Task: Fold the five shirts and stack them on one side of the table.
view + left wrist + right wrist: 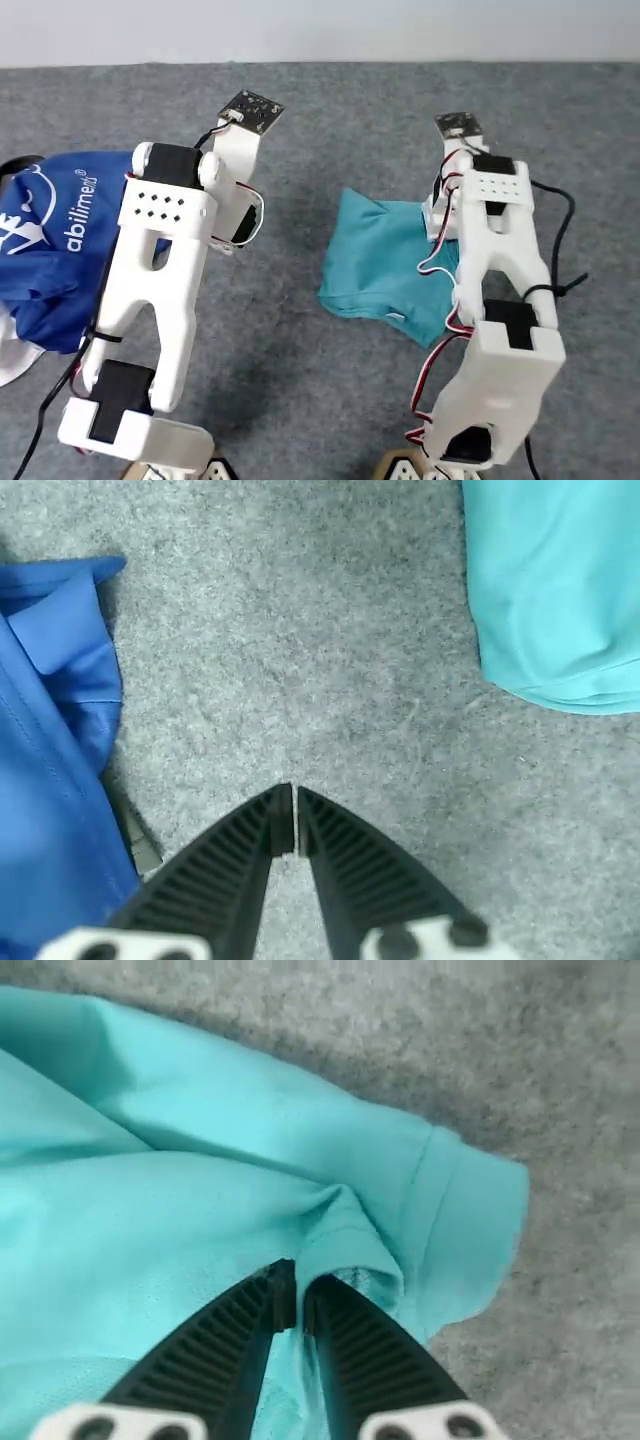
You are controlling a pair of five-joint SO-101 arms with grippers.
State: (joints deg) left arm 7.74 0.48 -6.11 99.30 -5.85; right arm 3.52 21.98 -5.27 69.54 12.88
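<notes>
- Fabric of the teal shirt (190,1180) bunches into a small ridge right at the tips of the right tool (297,1282). Its jaws are closed together on that pucker, near a sleeve hem, so I judge it is pinching the cloth.
- In the high view the teal shirt lies mostly folded into a compact packet on the grey counter (300,380). It sits directly under the right arm's wrist, and part of it is hidden by the arm.
- The left tool (295,802) is closed on nothing and hangs over bare counter in the gap between the two garments.
- The blue shirt (50,250) lies in a heap at the counter's left edge, beside the left arm. It rests partly on a white garment (12,362) that peeks out beneath it.
- What the next move turns on: the teal shirt spreads from the right tool towards the middle of the counter, with its long axis running roughly from the far centre to the near right. Its free edge faces the left tool, close by but not touching.
- The right arm is the one on the shirt. The left arm would have to cross the gap to take a second corner.
</notes>
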